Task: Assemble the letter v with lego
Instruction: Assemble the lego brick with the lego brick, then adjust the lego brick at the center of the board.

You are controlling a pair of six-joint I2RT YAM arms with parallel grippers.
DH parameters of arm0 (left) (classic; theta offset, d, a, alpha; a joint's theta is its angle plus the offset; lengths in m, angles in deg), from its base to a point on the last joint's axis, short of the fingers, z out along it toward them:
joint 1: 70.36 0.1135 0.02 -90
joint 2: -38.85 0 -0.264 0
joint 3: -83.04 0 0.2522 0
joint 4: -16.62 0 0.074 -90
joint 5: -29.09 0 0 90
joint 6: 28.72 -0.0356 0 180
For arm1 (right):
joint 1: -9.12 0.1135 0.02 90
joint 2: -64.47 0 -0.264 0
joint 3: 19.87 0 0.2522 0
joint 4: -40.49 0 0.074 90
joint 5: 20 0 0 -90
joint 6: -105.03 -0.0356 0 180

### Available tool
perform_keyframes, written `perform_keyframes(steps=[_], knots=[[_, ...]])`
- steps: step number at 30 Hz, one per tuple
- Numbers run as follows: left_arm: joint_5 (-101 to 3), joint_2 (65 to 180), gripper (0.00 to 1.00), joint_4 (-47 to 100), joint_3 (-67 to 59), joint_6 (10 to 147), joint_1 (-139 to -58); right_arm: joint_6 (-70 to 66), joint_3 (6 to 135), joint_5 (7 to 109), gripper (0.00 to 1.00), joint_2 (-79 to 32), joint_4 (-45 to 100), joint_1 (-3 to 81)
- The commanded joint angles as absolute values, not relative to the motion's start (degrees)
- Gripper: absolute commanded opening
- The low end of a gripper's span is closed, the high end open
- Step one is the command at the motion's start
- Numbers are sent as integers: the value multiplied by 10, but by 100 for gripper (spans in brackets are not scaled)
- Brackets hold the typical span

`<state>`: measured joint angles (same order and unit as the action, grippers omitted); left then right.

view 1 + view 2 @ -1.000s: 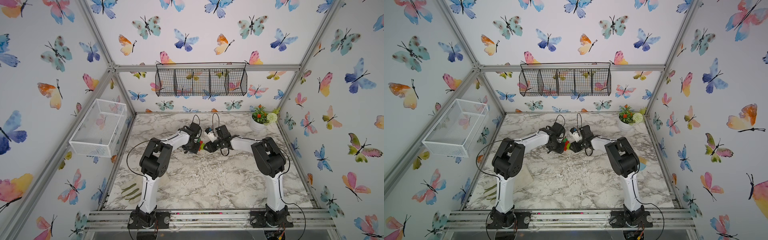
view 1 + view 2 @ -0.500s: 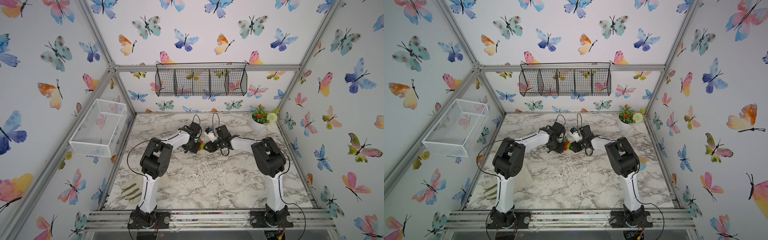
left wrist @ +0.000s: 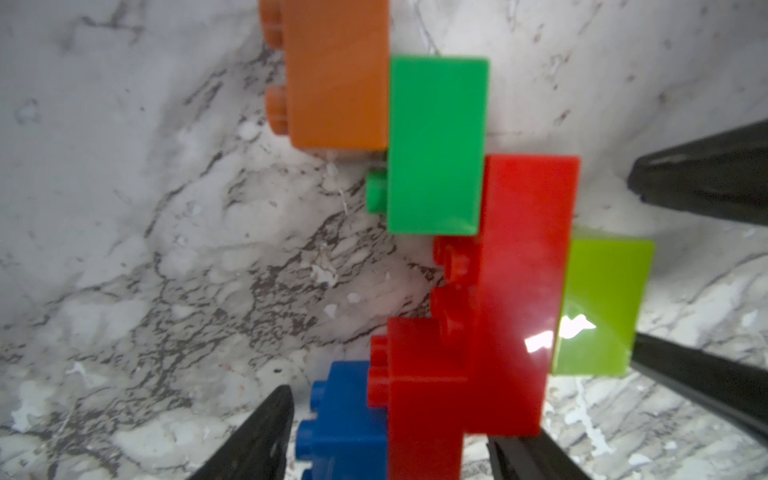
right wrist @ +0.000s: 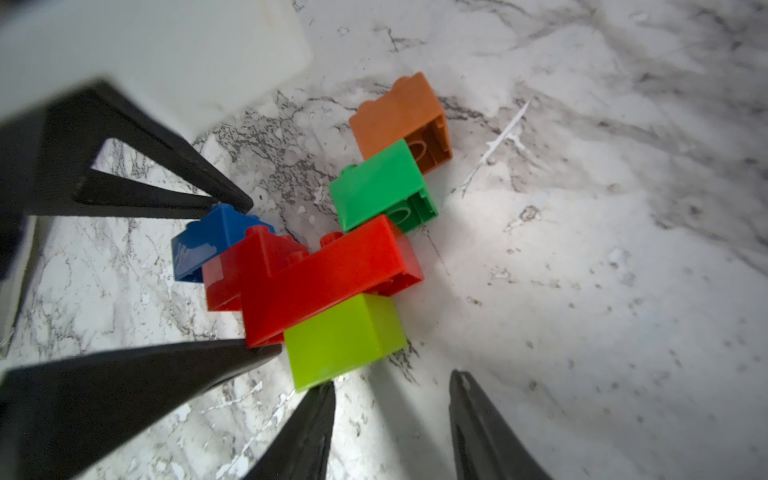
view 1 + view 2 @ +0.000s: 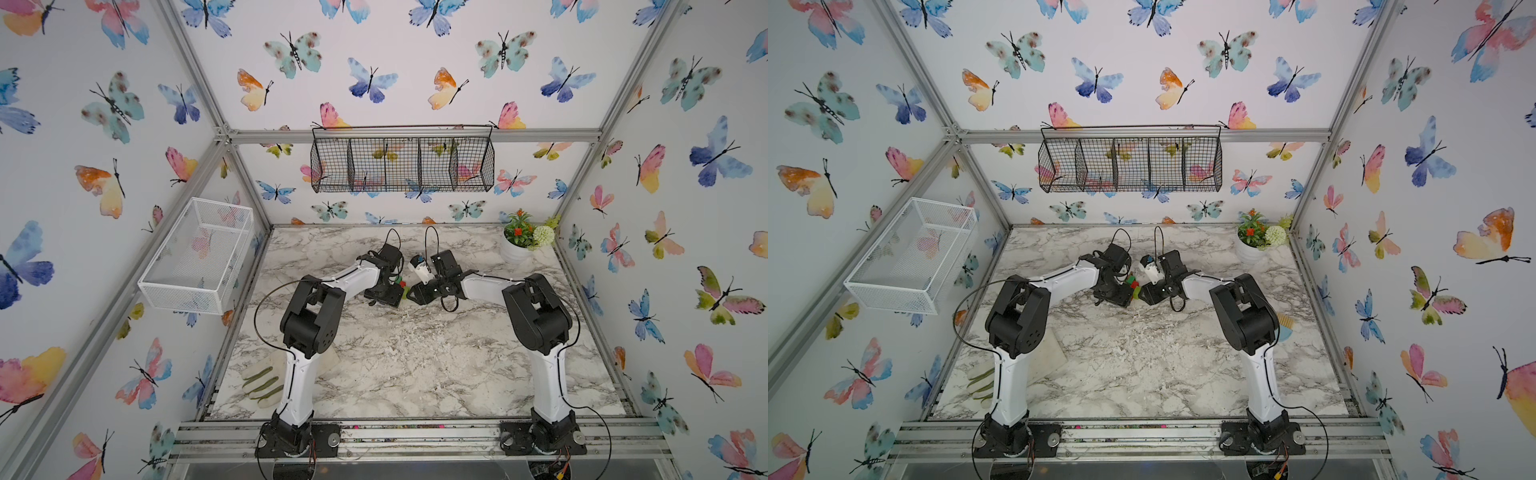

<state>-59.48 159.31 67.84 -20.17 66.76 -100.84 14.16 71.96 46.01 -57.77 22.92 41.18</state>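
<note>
Standing open, left hand (image 3: 390,415) astride the blue brick (image 3: 345,415) and small red brick (image 3: 419,399) without clamping them, right hand (image 4: 394,379) open and empty just beside the lime brick (image 4: 345,336), V (image 4: 324,270) lying flat on the marble bench (image 4: 582,291) between both hands, orange brick (image 4: 395,112) at its other tip.

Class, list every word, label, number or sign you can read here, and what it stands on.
No text can be read.
The letter v: plain brick faces; its studs are too blurred to show any mark.
The blue patch on the white housing in a top view: too small to read.
</note>
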Motion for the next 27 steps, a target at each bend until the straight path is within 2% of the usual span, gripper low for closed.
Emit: perform_keyframes(steps=[1,7,12,13,18,22,27], knots=[[-579,1538,77,678,-197,676,-1006,117,692,464,49,-578,140,407],[-544,1461,85,638,-145,697,-990,76,707,470,51,-554,123,386],[-522,1408,87,599,-80,741,-956,54,754,516,52,-591,100,382],[-517,1395,100,588,-66,754,-945,49,765,523,52,-603,95,382],[-509,1333,98,542,-1,815,-891,33,809,549,53,-645,91,382],[-547,1303,98,541,31,867,-864,30,825,538,53,-668,90,382],[-556,1269,98,537,79,915,-829,41,787,507,52,-648,121,386]])
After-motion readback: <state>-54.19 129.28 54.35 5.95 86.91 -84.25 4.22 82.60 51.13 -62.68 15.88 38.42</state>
